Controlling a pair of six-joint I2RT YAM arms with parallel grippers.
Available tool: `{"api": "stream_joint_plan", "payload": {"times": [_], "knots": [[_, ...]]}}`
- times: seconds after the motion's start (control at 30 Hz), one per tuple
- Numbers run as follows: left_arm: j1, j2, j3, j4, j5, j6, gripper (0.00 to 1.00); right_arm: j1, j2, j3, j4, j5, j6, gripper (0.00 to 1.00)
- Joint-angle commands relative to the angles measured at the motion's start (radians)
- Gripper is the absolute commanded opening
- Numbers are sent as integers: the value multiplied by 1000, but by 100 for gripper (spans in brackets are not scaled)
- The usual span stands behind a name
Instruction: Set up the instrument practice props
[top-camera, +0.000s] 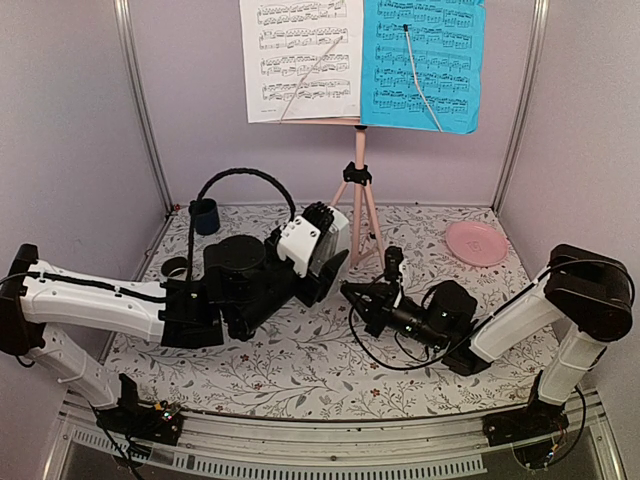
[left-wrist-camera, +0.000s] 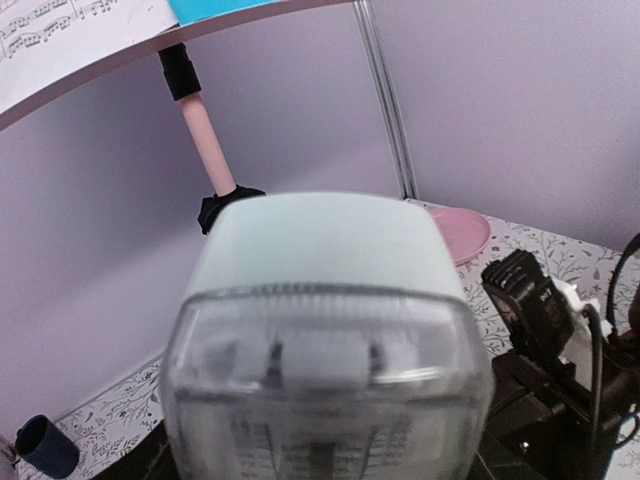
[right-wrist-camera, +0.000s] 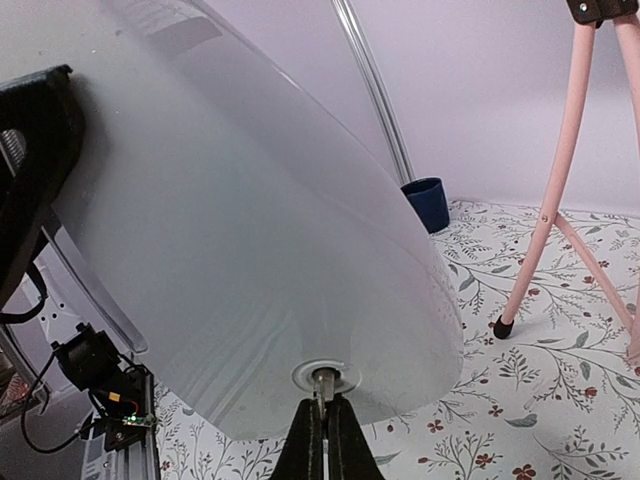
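A dark blue cup (top-camera: 204, 216) stands middle left, a round pink plate (top-camera: 476, 243) middle right, on a flowery tablecloth (top-camera: 300, 372).

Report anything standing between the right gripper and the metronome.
Nothing visible does. The right gripper is shut on a small metal stem on the white metronome, so the two are touching. The left gripper holds the metronome tilted.

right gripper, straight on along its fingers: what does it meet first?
The white metronome. The right gripper is right at it, fingertips closed around a small metal stem on its side; nothing lies between, so any advance likely presses into the body.
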Motion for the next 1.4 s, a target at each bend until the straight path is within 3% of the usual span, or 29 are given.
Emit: {"api": "stream_joint_plan", "payload": {"times": [0.0,0.27,0.43,0.63,0.9,1.0,1.13,1.37], "knots": [[-12,-54,-21,138,18,36,14,-26,-53,-2,100,-42,112,0],[-16,-58,-61,204,64,75,13,-57,-69,4,116,-56,240,0],[-15,-48,-44,186,66,81,12,-56,-82,26,50,-75,167,0],[-15,-48,-42,179,69,79,12,-55,-115,44,-53,-61,82,18],[-16,-45,-36,172,70,76,11,-51,-109,56,-71,-68,64,12],[-15,-47,-34,166,64,79,11,-50,-108,63,-102,-65,69,26],[-16,-47,-33,166,60,78,11,-45,-112,64,-133,-53,69,38],[-15,-40,-23,168,55,91,11,-20,-103,78,-197,-26,65,37]]}}
